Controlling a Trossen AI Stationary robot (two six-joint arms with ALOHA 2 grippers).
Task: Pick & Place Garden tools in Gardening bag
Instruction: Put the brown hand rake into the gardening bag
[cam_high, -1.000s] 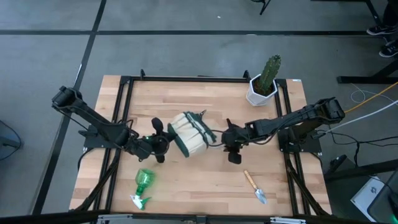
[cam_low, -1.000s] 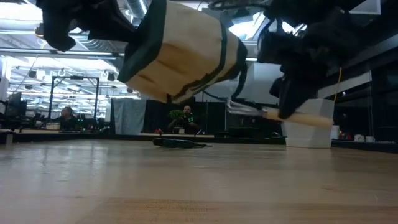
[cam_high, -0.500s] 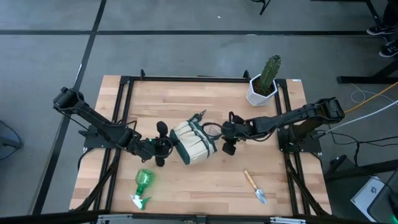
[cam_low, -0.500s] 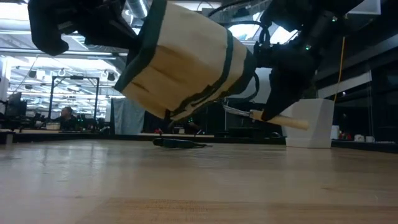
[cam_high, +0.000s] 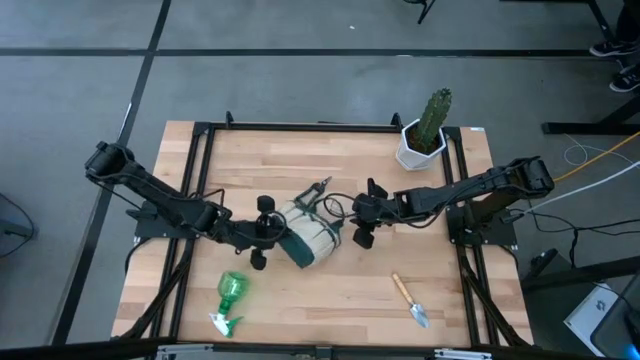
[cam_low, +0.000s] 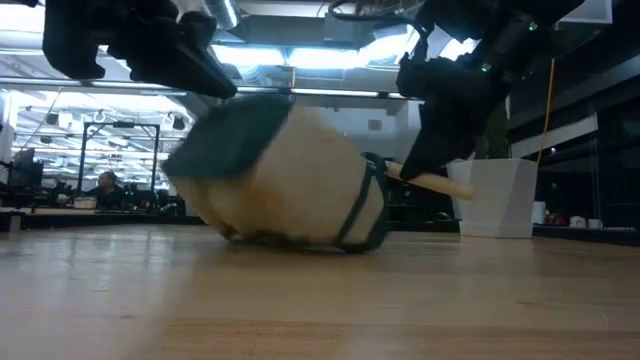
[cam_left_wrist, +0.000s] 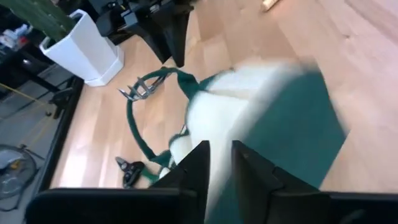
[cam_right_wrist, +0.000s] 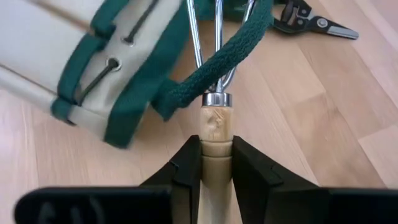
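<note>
- Broadly, the job looks only partly done: no tool can be seen fully inside the gardening bag, and its inside is hidden from every view.
- On the wooden surface, the bag lies tipped on its side near the middle, between the two arms, its dark green loop handle trailing toward the right arm.
- At the bag's closed end sits the left gripper; the wrist view shows a narrow gap between its fingers with the bag just beyond, and I cannot tell whether they grip fabric or are free of it.
- Opposite it, the right gripper is at the bag's mouth with its fingers clamped on the wooden handle of the rake, whose metal shafts pass under the handle loop toward the opening; this is the tool in hand, not yet released inside.
- Nearer the front edge on the left side lies the green spray bottle, well apart from the bag and untouched.
- Front right, the trowel also waits on the surface.
- Smallest in view, the pruning shears lie just beyond the bag's mouth, still outside.
- By my judgement, the rake's insertion comes first, then three more tools remain.
</note>
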